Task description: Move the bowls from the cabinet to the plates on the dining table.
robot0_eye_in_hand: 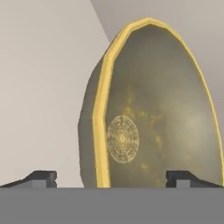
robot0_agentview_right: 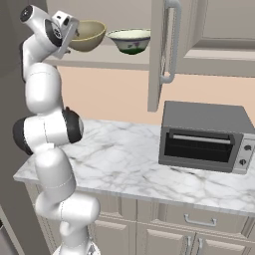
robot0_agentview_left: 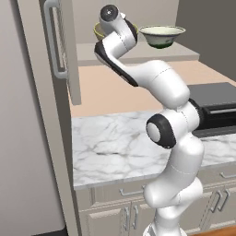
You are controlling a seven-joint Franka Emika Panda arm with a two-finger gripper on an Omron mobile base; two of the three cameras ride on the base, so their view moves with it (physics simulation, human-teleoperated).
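Two bowls [robot0_agentview_right: 85,35] [robot0_agentview_right: 130,40] — gripper [robot0_eye_in_hand: 111,177] seemingly straddling one rim.

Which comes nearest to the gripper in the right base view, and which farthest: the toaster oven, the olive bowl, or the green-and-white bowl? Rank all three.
1. Olive bowl, right at the gripper.
2. Green-and-white bowl, next along the shelf.
3. Toaster oven, down on the counter.

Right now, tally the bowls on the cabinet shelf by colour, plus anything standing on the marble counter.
Olive bowl with yellow rim: 1
Cream bowl with dark green base: 1
Toaster oven: 1
Total: 3
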